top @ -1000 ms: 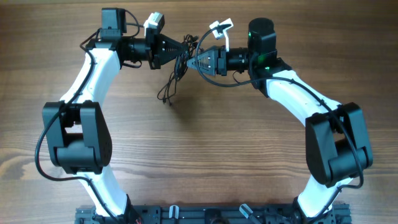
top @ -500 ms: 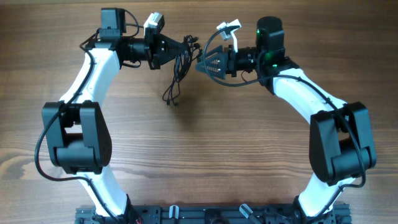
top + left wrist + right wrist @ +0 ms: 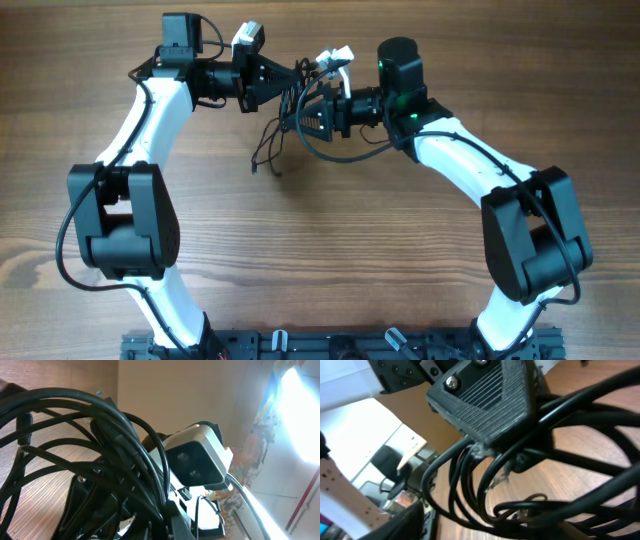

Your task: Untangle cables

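The cables (image 3: 284, 112) are a bundle of thin black cords hanging at the far middle of the table, with loose ends trailing down to the wood (image 3: 262, 160). My left gripper (image 3: 293, 80) is shut on the top of the bundle and holds it up. In the right wrist view its ribbed finger (image 3: 485, 405) presses on the cords (image 3: 470, 485). My right gripper (image 3: 300, 112) is pushed into the bundle from the right, its fingers apart with cords running between them. Black loops (image 3: 100, 445) fill the left wrist view, and the right wrist camera (image 3: 200, 460) sits just behind them.
The wooden table (image 3: 330, 250) spreads below the bundle. Both white arms arch in from the front rail (image 3: 320, 345). A thicker black arm wire (image 3: 340, 152) loops under my right wrist.
My right gripper drew back to the right half a second ago, then moved left and slightly down into the bundle. The hanging cable ends swung a little left. My left gripper stayed put.
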You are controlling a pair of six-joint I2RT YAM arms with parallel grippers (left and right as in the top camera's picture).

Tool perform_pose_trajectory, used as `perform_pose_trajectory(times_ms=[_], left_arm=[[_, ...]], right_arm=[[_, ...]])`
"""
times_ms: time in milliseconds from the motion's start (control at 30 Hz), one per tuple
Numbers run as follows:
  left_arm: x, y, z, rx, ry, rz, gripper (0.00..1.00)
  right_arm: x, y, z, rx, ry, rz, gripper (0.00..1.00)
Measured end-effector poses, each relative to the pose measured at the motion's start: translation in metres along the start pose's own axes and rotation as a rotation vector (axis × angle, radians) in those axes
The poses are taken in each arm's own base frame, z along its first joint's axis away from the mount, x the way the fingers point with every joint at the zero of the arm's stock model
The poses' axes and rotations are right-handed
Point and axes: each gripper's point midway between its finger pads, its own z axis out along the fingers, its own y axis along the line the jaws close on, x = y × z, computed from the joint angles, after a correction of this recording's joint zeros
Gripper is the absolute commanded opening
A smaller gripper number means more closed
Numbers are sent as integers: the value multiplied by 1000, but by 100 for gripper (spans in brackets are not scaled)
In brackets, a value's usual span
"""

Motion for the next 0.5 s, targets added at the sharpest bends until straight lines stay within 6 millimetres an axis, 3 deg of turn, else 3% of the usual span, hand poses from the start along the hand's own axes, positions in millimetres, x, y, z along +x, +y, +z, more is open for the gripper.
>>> perform_pose_trajectory(times_ms=[67, 200, 333, 433, 500], left_arm=[[0, 0, 0, 0, 0, 0, 4], [0, 0, 0, 0, 0, -3, 4], [0, 0, 0, 0, 0, -3, 4], [0, 0, 0, 0, 0, -4, 4], [0, 0, 0, 0, 0, -4, 4]], right_arm=[[-1, -2, 0, 11, -5, -8, 49], [-2, -4, 0, 23, -10, -23, 46], [-2, -5, 0, 30, -12, -26, 45], [-3, -5, 0, 30, -13, -27, 53], [-3, -5, -1, 31, -14, -28, 54]])
